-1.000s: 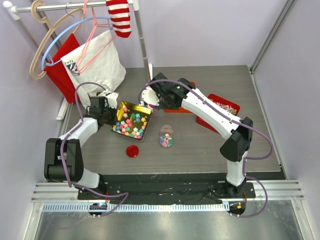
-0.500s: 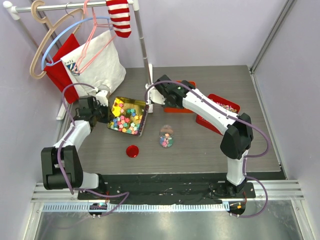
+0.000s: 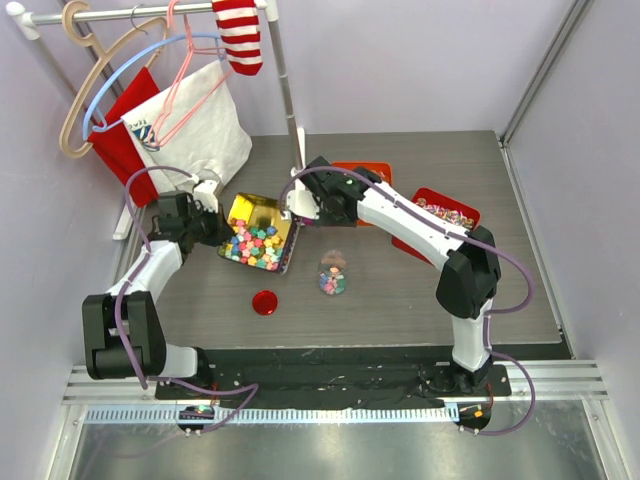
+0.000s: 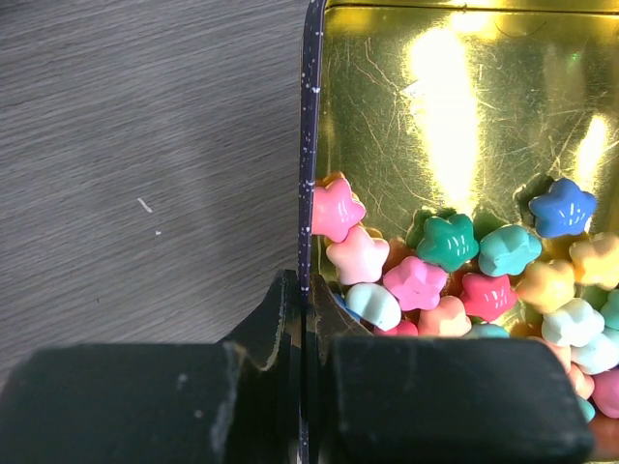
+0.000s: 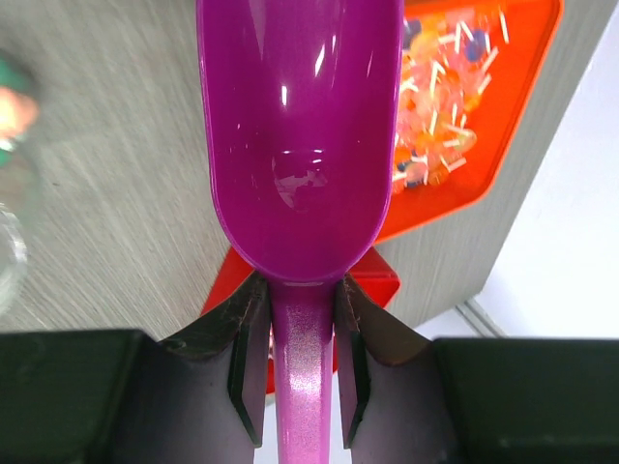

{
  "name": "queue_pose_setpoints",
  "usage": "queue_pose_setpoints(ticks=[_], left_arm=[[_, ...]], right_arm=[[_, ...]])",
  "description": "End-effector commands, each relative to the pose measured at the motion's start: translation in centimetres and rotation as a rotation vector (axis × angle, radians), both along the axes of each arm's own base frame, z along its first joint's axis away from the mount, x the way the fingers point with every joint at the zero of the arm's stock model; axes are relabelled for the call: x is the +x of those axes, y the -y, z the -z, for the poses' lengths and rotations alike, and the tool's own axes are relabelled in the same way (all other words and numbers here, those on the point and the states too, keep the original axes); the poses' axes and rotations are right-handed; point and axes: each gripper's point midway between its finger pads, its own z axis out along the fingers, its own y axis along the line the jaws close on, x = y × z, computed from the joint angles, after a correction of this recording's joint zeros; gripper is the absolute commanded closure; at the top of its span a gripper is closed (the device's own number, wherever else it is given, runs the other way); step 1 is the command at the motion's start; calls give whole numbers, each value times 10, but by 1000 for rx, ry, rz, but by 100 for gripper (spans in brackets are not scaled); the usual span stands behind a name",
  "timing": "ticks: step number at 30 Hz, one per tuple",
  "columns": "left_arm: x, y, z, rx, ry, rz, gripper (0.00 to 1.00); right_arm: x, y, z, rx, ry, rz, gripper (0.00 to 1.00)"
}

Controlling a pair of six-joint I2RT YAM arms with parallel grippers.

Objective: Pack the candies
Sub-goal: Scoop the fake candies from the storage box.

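Grey wood-grain counter carried the gold tin, tipped up by my left claw pinched on its rim, candies heaped at its low end. Beside the tin my right claw gripped an empty purple scoop. Tilting further, I judged, could spill candies over the rim.

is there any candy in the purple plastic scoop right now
No, the purple plastic scoop between the right fingers has a bare bowl.
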Motion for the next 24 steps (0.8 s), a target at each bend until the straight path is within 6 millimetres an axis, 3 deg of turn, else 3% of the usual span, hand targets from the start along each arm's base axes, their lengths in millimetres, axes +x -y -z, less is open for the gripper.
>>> queue_pose_setpoints(ticks=[1,6,18,24], left_arm=[[13,8,-24,-48,91,26,100],[14,7,-20,-45,80,23,100],[15,6,-18,-38,74,14,100],[14,5,-17,-38,70,13,100]], right_arm=[[-9,-26,-32,117,35,-80,99],[-17,-36,-45,163,47,-109,99],[-19,-65,-102,399,121,-136,99],[-24,-72,-111,463,118,-143,99]])
